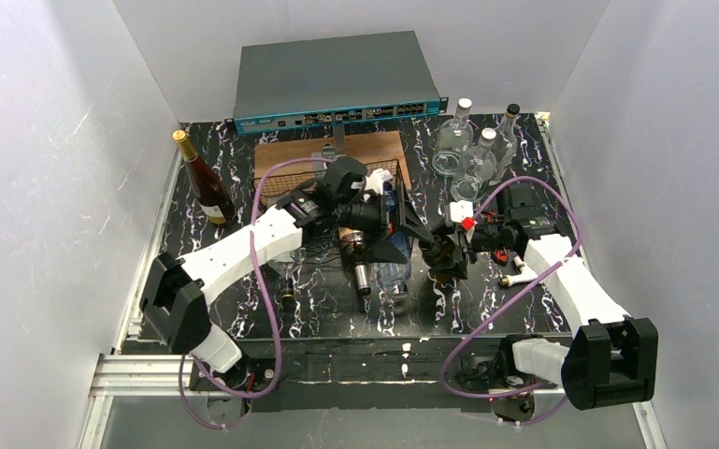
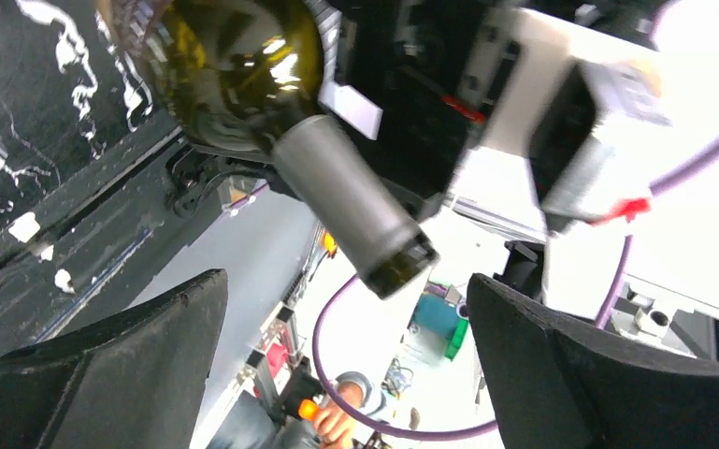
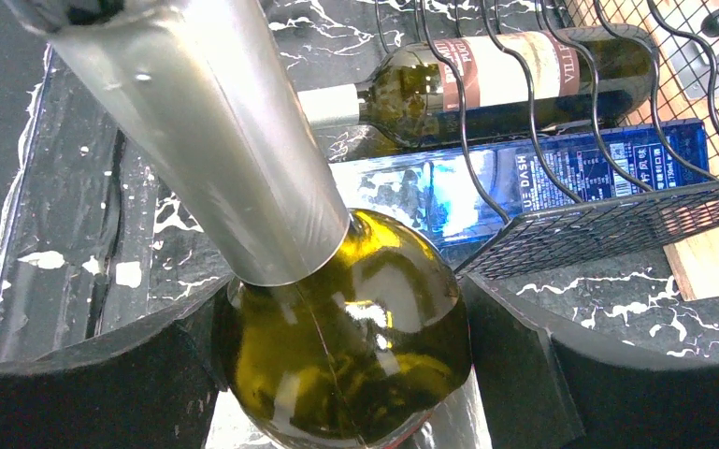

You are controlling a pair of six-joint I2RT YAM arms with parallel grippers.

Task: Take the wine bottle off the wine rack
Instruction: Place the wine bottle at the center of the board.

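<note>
A dark green wine bottle [image 3: 346,346] with a silver foil neck [image 3: 206,140] sits between my right gripper's [image 3: 346,369] fingers, which are shut on its shoulder. It is just outside the corner of the black wire wine rack [image 3: 598,224]. In the rack lie a labelled green wine bottle [image 3: 505,84] and a blue bottle [image 3: 486,182]. In the left wrist view the held bottle's neck [image 2: 351,201] points towards my left gripper [image 2: 346,374], which is open and empty. From above, the left gripper [image 1: 402,227] is at the rack's [image 1: 285,180] right end, close to the right gripper [image 1: 447,254].
The rack rests on a brown wooden board [image 1: 374,148]. An upright wine bottle with a gold cap [image 1: 204,182] stands at the left. Several clear glass bottles [image 1: 472,154] stand at the back right. A grey network switch [image 1: 337,84] is at the back.
</note>
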